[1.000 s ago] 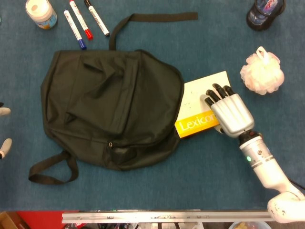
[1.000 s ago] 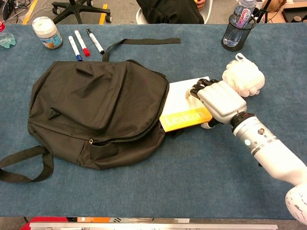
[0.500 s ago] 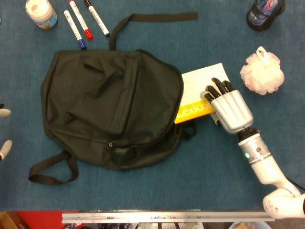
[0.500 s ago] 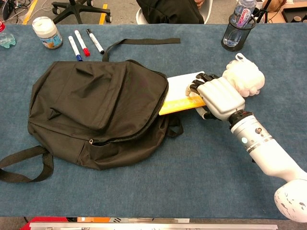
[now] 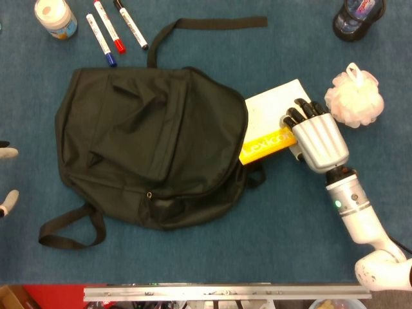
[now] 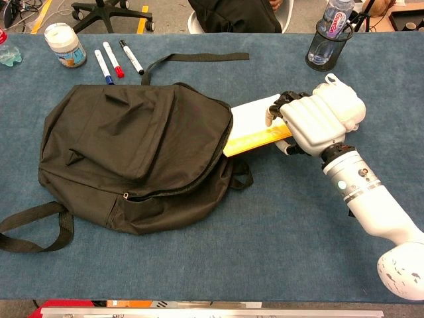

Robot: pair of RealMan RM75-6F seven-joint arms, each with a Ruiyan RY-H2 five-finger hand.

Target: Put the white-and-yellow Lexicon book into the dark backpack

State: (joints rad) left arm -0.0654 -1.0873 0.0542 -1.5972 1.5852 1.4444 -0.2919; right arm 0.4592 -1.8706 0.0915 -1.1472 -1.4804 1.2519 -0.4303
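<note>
right hand grips flat Lexicon book; edge inside limp fabric backpack

The Lexicon book has its left part hidden under the dark backpack, and the right hand covers its right corner. The left hand is cut off at the head view's left edge, its pose unreadable.
</note>
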